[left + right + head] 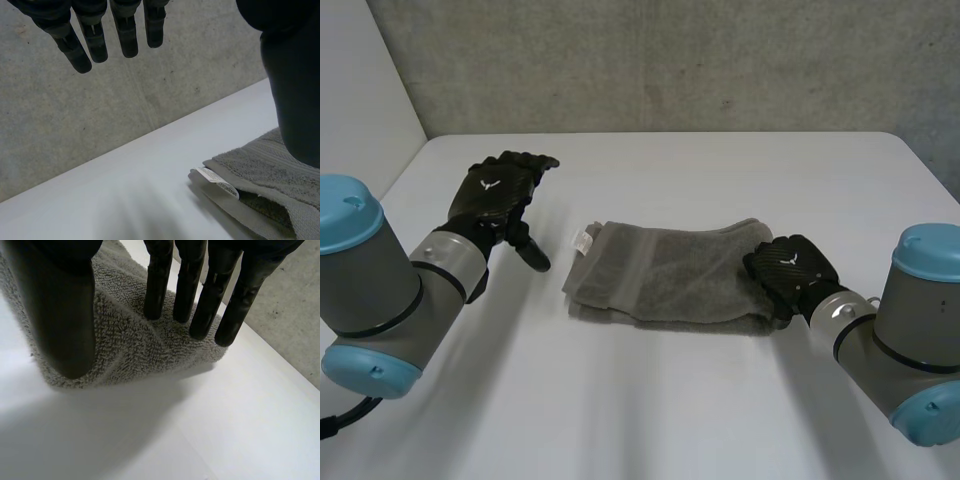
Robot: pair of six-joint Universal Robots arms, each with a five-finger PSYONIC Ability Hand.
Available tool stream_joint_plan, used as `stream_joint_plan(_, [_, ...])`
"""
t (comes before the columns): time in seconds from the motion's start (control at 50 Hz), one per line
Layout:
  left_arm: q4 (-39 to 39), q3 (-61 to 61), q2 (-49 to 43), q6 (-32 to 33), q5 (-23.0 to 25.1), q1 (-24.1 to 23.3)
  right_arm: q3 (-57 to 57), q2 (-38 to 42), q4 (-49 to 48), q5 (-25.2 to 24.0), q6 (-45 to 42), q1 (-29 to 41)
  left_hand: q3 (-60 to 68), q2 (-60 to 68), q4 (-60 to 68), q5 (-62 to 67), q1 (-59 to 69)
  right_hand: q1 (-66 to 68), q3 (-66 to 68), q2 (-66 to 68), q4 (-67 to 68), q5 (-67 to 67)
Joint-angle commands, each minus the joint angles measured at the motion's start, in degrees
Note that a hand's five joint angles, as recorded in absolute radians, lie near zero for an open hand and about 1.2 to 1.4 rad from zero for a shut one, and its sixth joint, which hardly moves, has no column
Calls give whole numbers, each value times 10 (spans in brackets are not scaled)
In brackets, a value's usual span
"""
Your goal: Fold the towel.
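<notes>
Already the grey towel [665,275] lies on the white surface [650,400] in a low, doubled stack, so we judge the fold partly made.

Our right hand [792,270] sits on one short end. Its fingers [190,290] are straight and close together, with the tips pressing into the pile. The thumb [65,315] bears on the edge nearest it, and a soft ridge of cloth is bunched and pinched between thumb and fingers.

Our left hand [498,192] hangs above the surface, well apart from the cloth. Its fingers are straight, slightly spread and holding nothing. The white label [218,182] at the other short end lies beyond its thumb, not under its fingertips.

We expect the towel to handle as light, limp terry. It should sag wherever it is unsupported, and its layers may slide over one another. It is not fragile, and the looped pile should give the fingers good friction.

We think the best hold is a pinch through all layers at a corner or along the hemmed edge. The label end offers the left hand the firmest place. Taking only the top layer could peel the stack open.
</notes>
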Motion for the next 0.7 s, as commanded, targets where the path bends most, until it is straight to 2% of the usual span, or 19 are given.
stream_joint_plan(0.02, [1, -4, 0, 0, 0, -1, 11, -3, -15, -5, 18, 0, -35, -48, -51, -123, -51, -34, -33, -34, -31, -20])
stream_joint_plan(0.14, [1, -5, 1, 0, 0, 0, 11, 1, -19, -5, 30, 1, -35, -48, -51, -123, -51, 12, 13, 11, 14, 26])
stream_joint_plan(0.18, [1, -7, 1, 0, 0, 0, 6, 4, -19, -4, 28, -1, -35, -48, -51, -123, -51, 238, 239, 237, 240, 252])
stream_joint_plan(0.2, [1, -7, 1, 0, 0, 0, 6, 4, -19, -4, 28, -1, -35, -48, -51, -123, -51, 239, 240, 238, 241, 253])
stream_joint_plan(0.22, [1, -7, 1, 0, 0, 0, 3, 4, -18, -3, 27, -3, -35, -48, -51, -123, -51, 399, 400, 398, 401, 413])
stream_joint_plan(0.24, [1, -7, 1, 0, 0, 0, 3, 4, -18, -3, 27, -3, -35, -48, -51, -123, -51, 400, 401, 400, 403, 414])
stream_joint_plan(0.26, [1, -7, 1, 0, 0, 0, 0, 4, -13, 2, 27, -4, -35, -48, -51, -123, -51, 465, 466, 464, 467, 479])
stream_joint_plan(0.36, [0, -8, 2, 0, -1, 0, -1, -10, 6, 5, 15, -34, -35, -48, -51, -123, -51, 465, 466, 465, 468, 479])
stream_joint_plan(0.4, [0, -9, 4, 0, -2, 0, 1, -38, 65, 3, -27, -59, -35, -48, -51, -123, -51, 465, 466, 465, 468, 479])
stream_joint_plan(0.42, [0, -9, 4, 0, -2, 0, 1, -38, 65, 3, -27, -59, -35, -48, -51, -123, -51, 465, 466, 465, 468, 479])
stream_joint_plan(0.48, [-1, -7, 8, -1, -2, 0, 1, -60, 113, 2, -105, -89, -35, -48, -51, -123, -51, 465, 466, 465, 468, 479])
stream_joint_plan(0.54, [-4, 0, 10, -2, -2, -1, -7, -66, 119, 2, -186, -101, -35, -48, -51, -123, -51, 465, 466, 465, 468, 479])
stream_joint_plan(0.56, [-5, 3, 11, -2, -1, -2, -17, -71, 111, 2, -217, -96, -35, -48, -51, -123, -51, 465, 466, 465, 468, 479])
stream_joint_plan(0.62, [-5, 8, 14, -2, -1, -4, -33, -78, 106, 3, -234, -75, -35, -48, -51, -123, -51, 465, 466, 465, 468, 479])
stream_joint_plan(0.66, [-7, 20, 14, -2, -3, -14, -75, -76, 100, -5, -240, 10, -35, -48, -51, -123, -51, 465, 466, 465, 468, 479])
stream_joint_plan(0.68, [-7, 20, 14, -2, -3, -14, -75, -76, 100, -5, -240, 10, -35, -48, -51, -123, -51, 465, 466, 465, 468, 479])
stream_joint_plan(0.7, [-8, 25, 14, -3, -4, -17, -95, -69, 97, -5, -240, 48, -35, -48, -51, -123, -51, 465, 466, 465, 468, 479])
